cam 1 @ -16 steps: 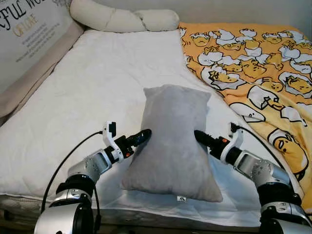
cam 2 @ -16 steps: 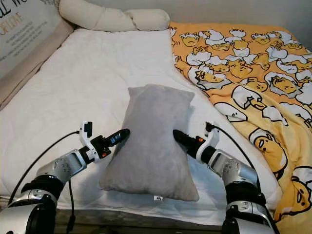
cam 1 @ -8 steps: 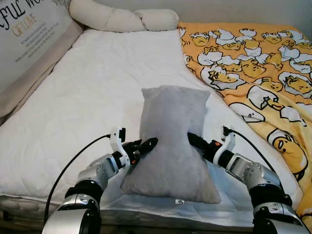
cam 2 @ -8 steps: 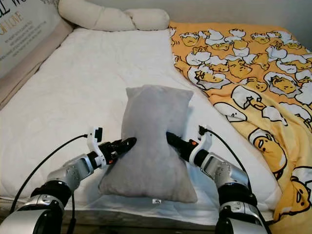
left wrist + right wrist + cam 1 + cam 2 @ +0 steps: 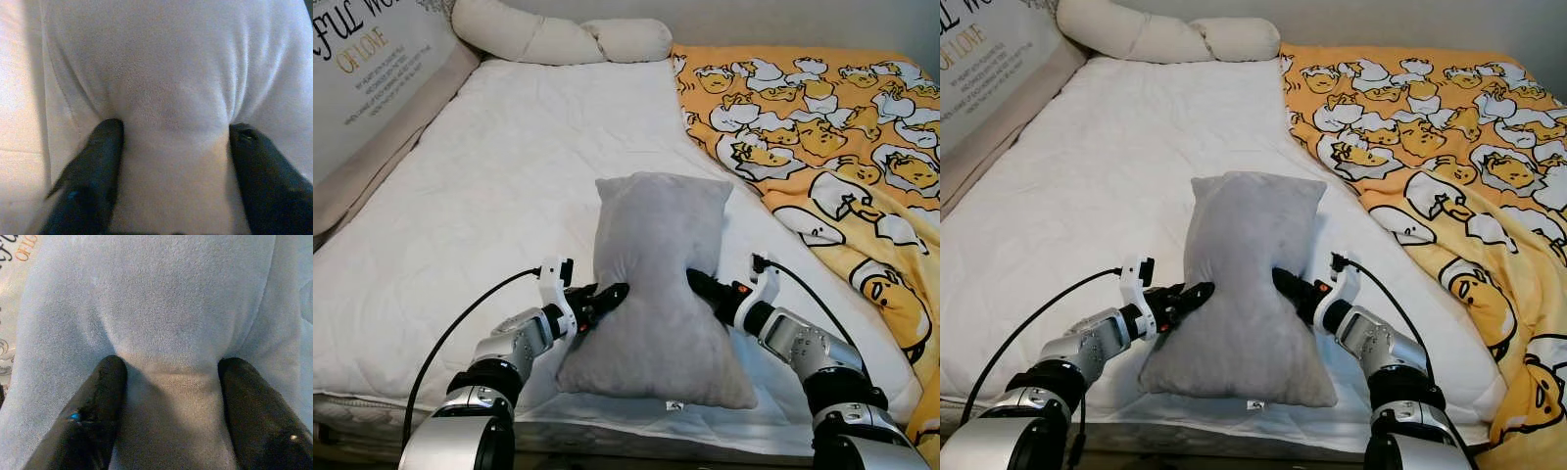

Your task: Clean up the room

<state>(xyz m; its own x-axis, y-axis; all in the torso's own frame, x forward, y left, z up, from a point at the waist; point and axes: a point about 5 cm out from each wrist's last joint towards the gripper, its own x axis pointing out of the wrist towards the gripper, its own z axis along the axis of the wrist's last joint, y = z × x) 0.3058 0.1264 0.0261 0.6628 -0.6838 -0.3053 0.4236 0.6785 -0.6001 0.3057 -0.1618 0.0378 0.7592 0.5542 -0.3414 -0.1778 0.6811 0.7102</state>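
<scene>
A grey pillow (image 5: pixel 656 284) lies lengthwise on the white mattress (image 5: pixel 509 166), near the bed's front edge. My left gripper (image 5: pixel 612 292) presses into its left side and my right gripper (image 5: pixel 695 282) into its right side, pinching the pillow to a narrow waist between them. In the left wrist view the two black fingers (image 5: pixel 100 161) are spread wide and dig into the grey fabric (image 5: pixel 171 73), which bulges between them. The right wrist view is much the same, with spread fingers (image 5: pixel 102 391) sunk into the pillow (image 5: pixel 161 293). Both grippers are open.
A cream bolster (image 5: pixel 558 39) lies across the head of the bed. A yellow cartoon-print duvet (image 5: pixel 822 127) covers the right side. A lettered cushion (image 5: pixel 362 69) leans along the left. The mattress's front edge (image 5: pixel 607 426) runs just below the pillow.
Both grippers have moved inward from beside the pillow and now push into its sides. The pillow's middle has narrowed between them.
</scene>
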